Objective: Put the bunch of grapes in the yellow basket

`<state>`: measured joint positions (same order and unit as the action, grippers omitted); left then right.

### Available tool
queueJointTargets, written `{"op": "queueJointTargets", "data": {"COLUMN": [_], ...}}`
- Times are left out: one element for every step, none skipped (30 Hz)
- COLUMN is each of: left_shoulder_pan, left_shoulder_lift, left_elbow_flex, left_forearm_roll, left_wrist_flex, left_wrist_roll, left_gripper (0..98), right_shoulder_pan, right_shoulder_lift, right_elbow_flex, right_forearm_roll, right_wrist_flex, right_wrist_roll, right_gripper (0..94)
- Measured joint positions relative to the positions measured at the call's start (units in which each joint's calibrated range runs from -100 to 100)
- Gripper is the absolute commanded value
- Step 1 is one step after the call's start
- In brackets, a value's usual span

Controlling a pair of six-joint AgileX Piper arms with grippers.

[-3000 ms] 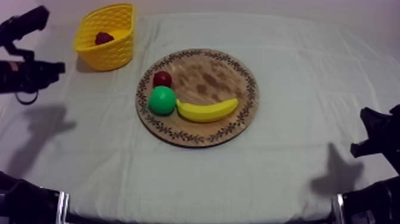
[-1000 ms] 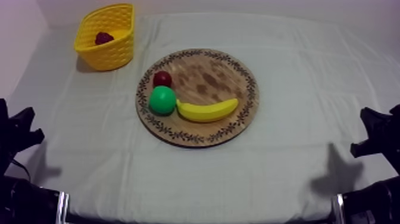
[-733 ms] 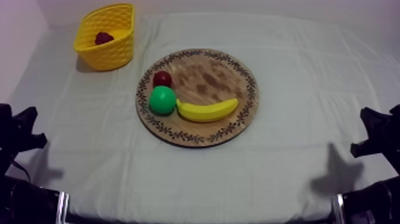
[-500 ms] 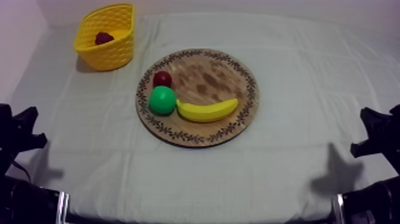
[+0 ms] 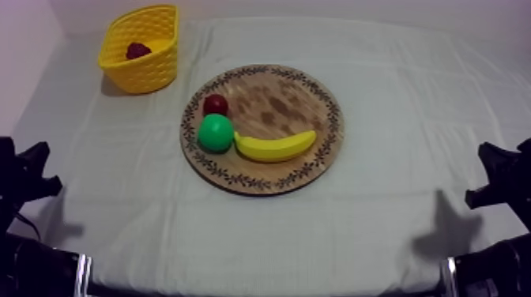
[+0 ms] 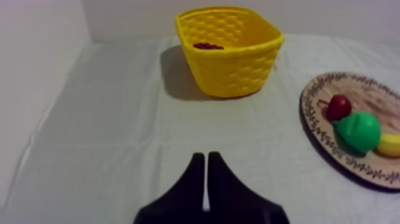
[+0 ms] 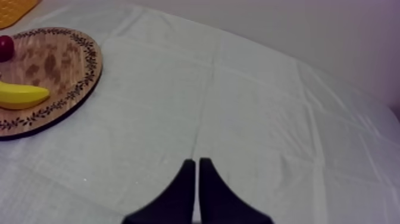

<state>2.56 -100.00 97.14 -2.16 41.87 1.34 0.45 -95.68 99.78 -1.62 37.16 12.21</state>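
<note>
A dark red bunch of grapes (image 5: 137, 50) lies inside the yellow basket (image 5: 141, 67) at the table's far left; the left wrist view shows the grapes (image 6: 208, 46) just over the basket's rim (image 6: 232, 65). The wooden board (image 5: 276, 99) in the middle carries a small red fruit (image 5: 215, 104), a green pear (image 5: 215, 133) and a banana (image 5: 275, 147). My left gripper (image 5: 43, 170) hovers well above the table at the left edge, well short of the basket, its fingers together as a narrow wedge (image 6: 206, 157). My right gripper (image 5: 479, 175) rests low at the right, shut on nothing (image 7: 194, 161).
Bare cloth lies between each gripper and the board. Seen from the left wrist, the board (image 6: 369, 95) with the red fruit (image 6: 338, 107) and pear (image 6: 359, 131) lies beside the basket. The right wrist view has the board (image 7: 47, 59) and banana (image 7: 21, 95) far off.
Three seconds ago my left arm was up beside the basket; it has since come back to the left edge and settled. The fruit, basket and right arm have not moved.
</note>
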Motion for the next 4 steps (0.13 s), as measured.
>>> {"op": "queueJointTargets", "data": {"left_shoulder_pan": [0.0, -0.02, -0.05, -0.05], "left_shoulder_lift": [0.0, 0.0, 0.0, 0.0], "left_elbow_flex": [-0.06, -0.06, -0.06, -0.06], "left_forearm_roll": [-0.06, -0.12, -0.12, -0.13], "left_wrist_flex": [0.0, 0.08, 0.26, 0.27], "left_wrist_roll": [-0.53, -1.34, -1.71, -1.96], "left_gripper": [0.0, 0.0, 0.0, 0.0], "right_shoulder_pan": [0.0, 0.0, 0.0, 0.0], "right_shoulder_lift": [0.0, 0.0, 0.0, 0.0], "right_elbow_flex": [0.0, 0.0, 0.0, 0.0], "right_forearm_roll": [0.0, 0.0, 0.0, 0.0], "right_wrist_flex": [0.0, 0.0, 0.0, 0.0], "right_wrist_roll": [0.0, 0.0, 0.0, 0.0], "right_gripper": [0.5, 0.5, 0.5, 0.5]}}
